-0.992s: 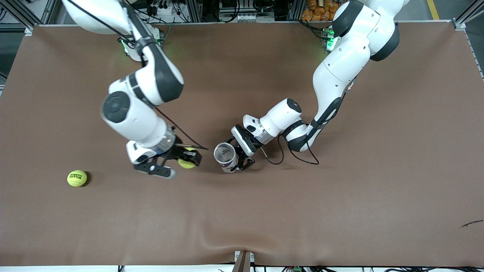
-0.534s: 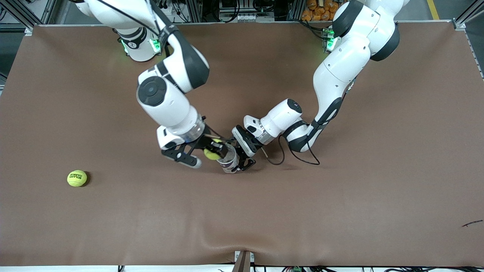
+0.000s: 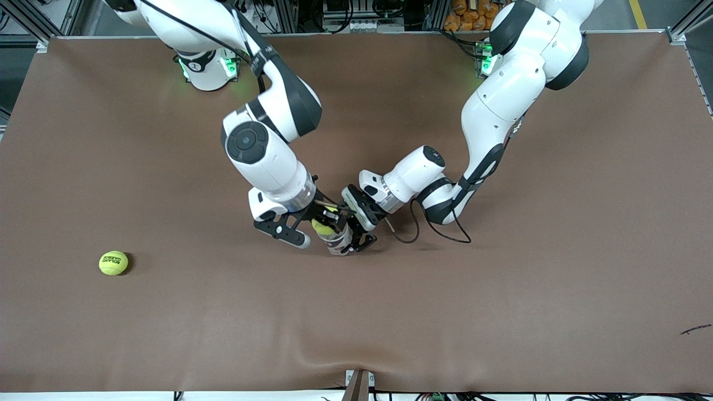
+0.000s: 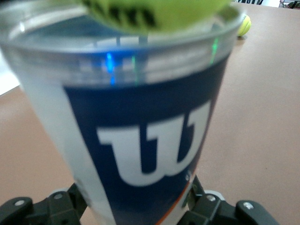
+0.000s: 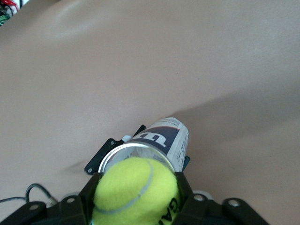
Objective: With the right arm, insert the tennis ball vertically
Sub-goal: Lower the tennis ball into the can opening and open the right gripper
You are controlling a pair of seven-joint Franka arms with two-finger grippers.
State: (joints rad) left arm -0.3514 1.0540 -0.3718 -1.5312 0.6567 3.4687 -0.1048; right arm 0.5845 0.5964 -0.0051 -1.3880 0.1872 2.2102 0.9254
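Observation:
A clear tennis can (image 3: 338,240) with a blue label stands upright mid-table, and my left gripper (image 3: 351,234) is shut on its lower wall. In the left wrist view the can (image 4: 140,140) fills the picture, with the left gripper (image 4: 138,208) clamped low on it. My right gripper (image 3: 324,223) is shut on a yellow-green tennis ball (image 3: 322,226) right over the can's open mouth. In the right wrist view the ball (image 5: 136,194) sits between the right gripper's fingers (image 5: 89,197) and covers most of the can's rim (image 5: 136,149). The ball's underside (image 4: 154,11) shows at the can's top.
A second tennis ball (image 3: 113,263) lies loose on the brown table toward the right arm's end, and it also shows in the left wrist view as a small ball (image 4: 243,26). A black cable (image 3: 412,236) loops on the table beside the left arm's wrist.
The right arm has carried the held ball sideways toward the can, from beside it to directly over its mouth. The left arm and the can have stayed still.

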